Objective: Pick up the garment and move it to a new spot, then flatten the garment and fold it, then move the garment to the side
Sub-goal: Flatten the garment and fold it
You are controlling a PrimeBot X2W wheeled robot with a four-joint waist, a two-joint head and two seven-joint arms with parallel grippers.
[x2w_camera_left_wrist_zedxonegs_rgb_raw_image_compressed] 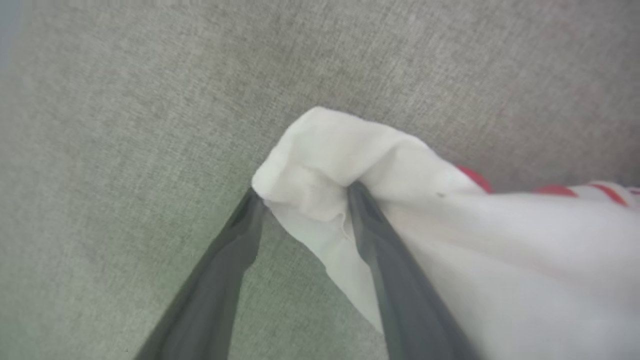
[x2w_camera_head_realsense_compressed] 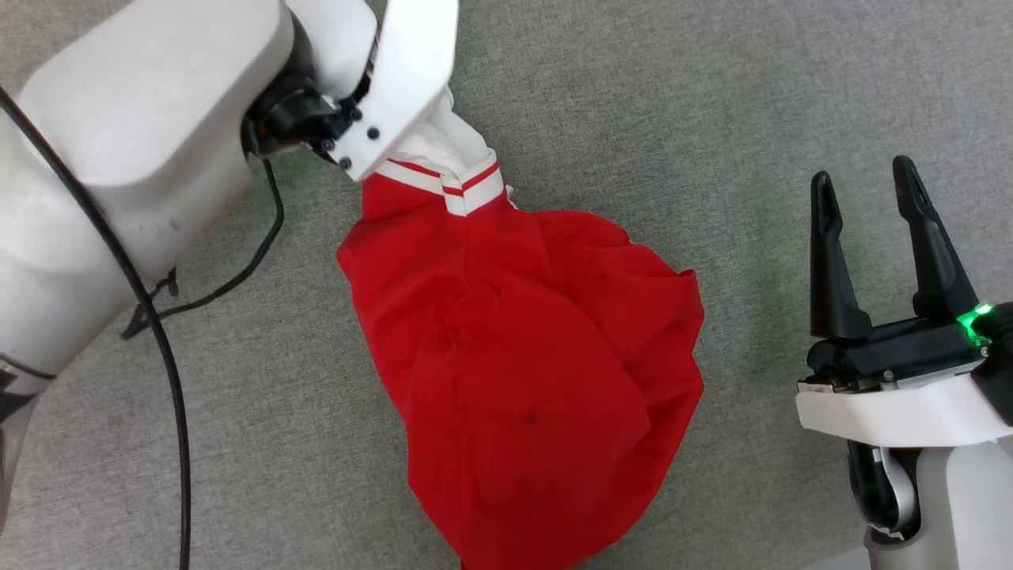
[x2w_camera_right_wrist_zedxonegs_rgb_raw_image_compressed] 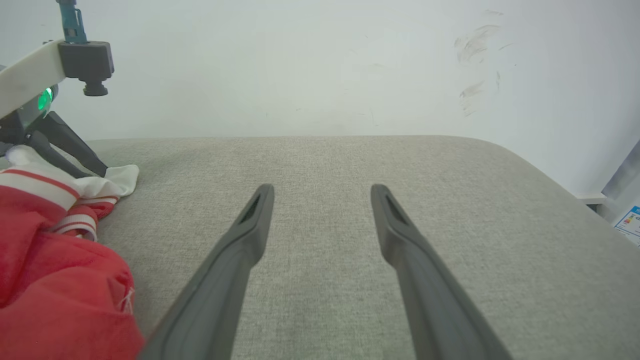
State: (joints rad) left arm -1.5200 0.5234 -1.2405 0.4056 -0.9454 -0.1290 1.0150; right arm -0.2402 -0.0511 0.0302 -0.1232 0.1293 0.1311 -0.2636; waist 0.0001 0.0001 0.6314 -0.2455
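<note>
On the grey fabric worktop [x2w_camera_head_realsense_compressed: 712,95] I see the garment [x2w_camera_head_realsense_compressed: 514,356] lying bunched in a red heap at centre, hem end toward the robot. Its white-ended red sleeve [x2w_camera_left_wrist_zedxonegs_rgb_raw_image_compressed: 325,150], with red-and-white striped trim [x2w_camera_head_realsense_compressed: 451,186], points to the far side. My left gripper [x2w_camera_left_wrist_zedxonegs_rgb_raw_image_compressed: 302,195] is down at that sleeve, and the pale wrist housing covers its fingers in head view. In left wrist view both fingers [x2w_camera_left_wrist_zedxonegs_rgb_raw_image_compressed: 370,235] touch a puckered fold of sleeve cloth sitting between the tips. One tip is at the fold's edge, the other pressed into it. I cannot tell if that is a firm pinch or just contact. The sleeve tip rests on the worktop, not lifted.

My right gripper [x2w_camera_head_realsense_compressed: 864,174] hovers well to the right of the garment, fingers spread wide with nothing between them and only bare worktop ahead. A black cable [x2w_camera_head_realsense_compressed: 174,396] hangs along the left arm. Past the far edge in right wrist view is a white wall [x2w_camera_right_wrist_zedxonegs_rgb_raw_image_compressed: 300,65].
</note>
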